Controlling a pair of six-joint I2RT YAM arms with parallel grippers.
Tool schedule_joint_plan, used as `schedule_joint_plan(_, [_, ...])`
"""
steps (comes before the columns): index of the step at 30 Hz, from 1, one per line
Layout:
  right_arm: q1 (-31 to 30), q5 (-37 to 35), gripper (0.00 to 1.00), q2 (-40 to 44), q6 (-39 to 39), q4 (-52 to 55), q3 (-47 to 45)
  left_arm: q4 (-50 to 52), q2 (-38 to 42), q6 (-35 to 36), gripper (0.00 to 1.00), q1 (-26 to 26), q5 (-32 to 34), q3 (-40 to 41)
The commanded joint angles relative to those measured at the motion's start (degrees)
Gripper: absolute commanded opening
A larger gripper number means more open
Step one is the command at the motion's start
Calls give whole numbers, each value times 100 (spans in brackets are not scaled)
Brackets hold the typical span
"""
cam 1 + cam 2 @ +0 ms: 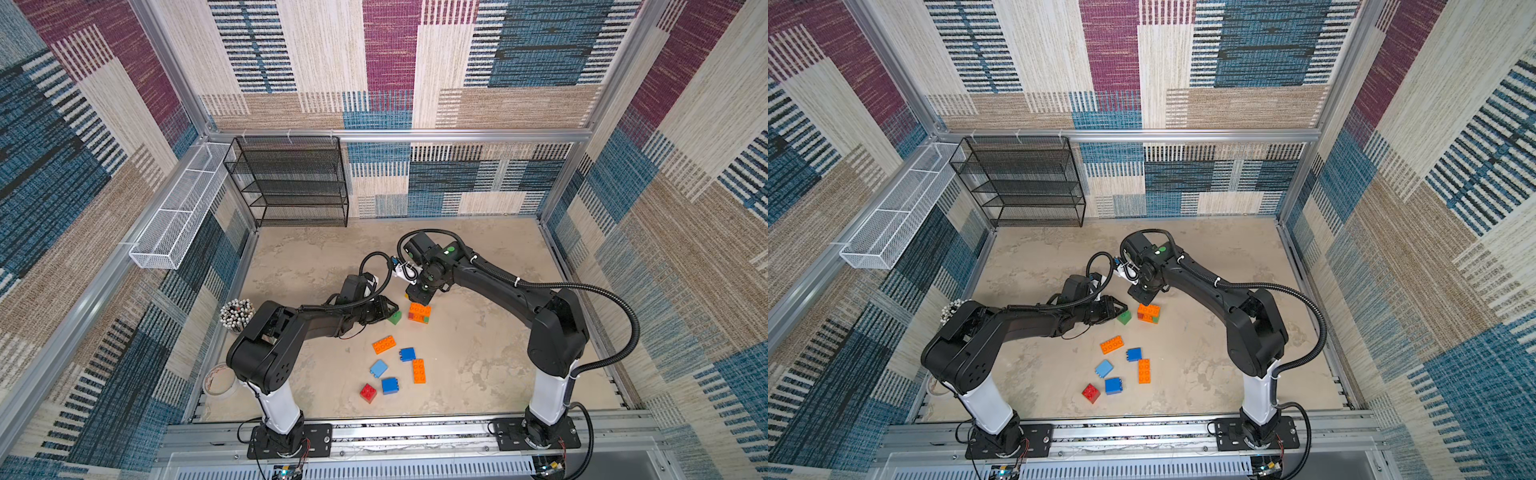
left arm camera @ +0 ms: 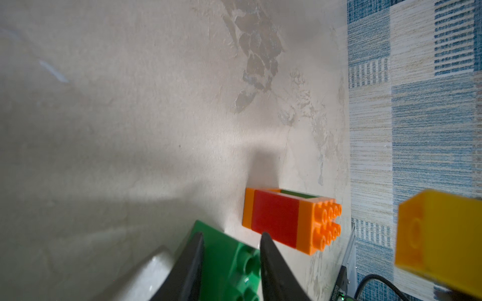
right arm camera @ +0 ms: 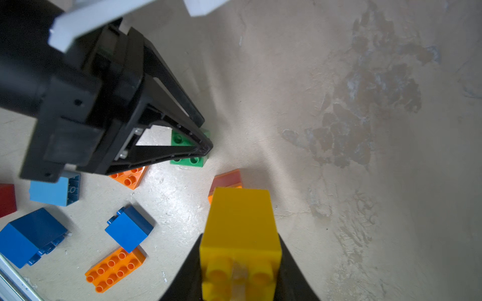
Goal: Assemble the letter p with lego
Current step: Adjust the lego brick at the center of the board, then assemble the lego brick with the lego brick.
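The table [image 1: 478, 353] is carrying most of the lego, with the started stack [image 1: 419, 312], orange ends around red and green, lying on its side at mid-table and six loose bricks [image 1: 383, 344] lying scattered nearer. The right gripper [image 3: 240, 234] is hovering just on the far side of the stack, pinching a yellow brick [image 3: 240, 216] above the table. The left gripper [image 2: 232, 235] is straddling the green brick [image 1: 395, 318] just left of the stack; whether its fingers are pressing yet I cannot tell. The step in hand is probably securing the green brick: the fingers should be meeting its flat sides squarely, below the studs, then opening and backing off so the stack beside it is not getting nudged, while the yellow brick is waiting clear
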State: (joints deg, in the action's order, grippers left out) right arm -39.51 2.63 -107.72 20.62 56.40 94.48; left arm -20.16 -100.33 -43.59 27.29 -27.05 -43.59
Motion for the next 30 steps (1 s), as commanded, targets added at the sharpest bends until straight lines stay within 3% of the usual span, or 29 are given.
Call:
schedule_joint_plan(1, [0,94,17,6,13,-112,-17,-207,179,-247,39,22,125,133])
schedule_joint_plan(10, [-142,297,17,-234,-74,31,98,170,1872,-259,55,-226,716,1024])
schedule_joint_plan(22, [-579,-21,17,-1123,-283,651,1017,2377,5361,493,70,-470,2611,1849])
schedule_joint_plan(30, [-670,-184,17,-1522,-519,948,1387,2853,5859,686,75,-505,2784,1996])
